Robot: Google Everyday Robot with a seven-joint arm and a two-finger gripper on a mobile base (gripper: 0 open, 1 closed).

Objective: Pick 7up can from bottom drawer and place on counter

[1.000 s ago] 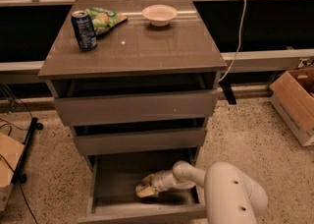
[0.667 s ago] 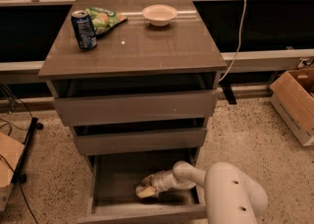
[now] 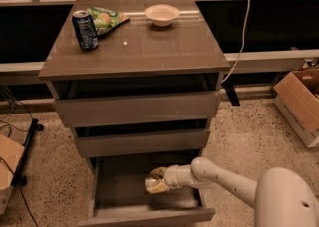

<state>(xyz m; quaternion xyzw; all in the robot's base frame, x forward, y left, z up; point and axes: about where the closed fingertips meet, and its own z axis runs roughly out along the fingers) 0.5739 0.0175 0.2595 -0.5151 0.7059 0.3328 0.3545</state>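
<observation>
- The 7up can (image 3: 150,185), a small silvery-grey drink can with a whitish label, is inside the bottom drawer (image 3: 149,216), the lowest and deepest grey-brown wooden drawer, which is pulled open. The can is lifted off the middle of the drawer floor, held at the tip of the gripper (image 3: 156,181).
- The gripper is down in this drawer, against the can. Its jaws are clamped on it. If the hold is weak, we think the can may slip during the lift and roll away on the drawer floor.
- The grey-brown middle drawer (image 3: 142,142) hangs just above the gripper. A straight lift could knock the can or the white arm (image 3: 222,177) against its front, so we judge that pulling outward first is safer.
- The glossy grey-brown counter (image 3: 154,49) already carries a dark blue can (image 3: 85,30), a green snack bag (image 3: 105,18) and a white bowl (image 3: 161,14). A careless placing could tip the blue can, or leave the 7up can too close to the edge.
</observation>
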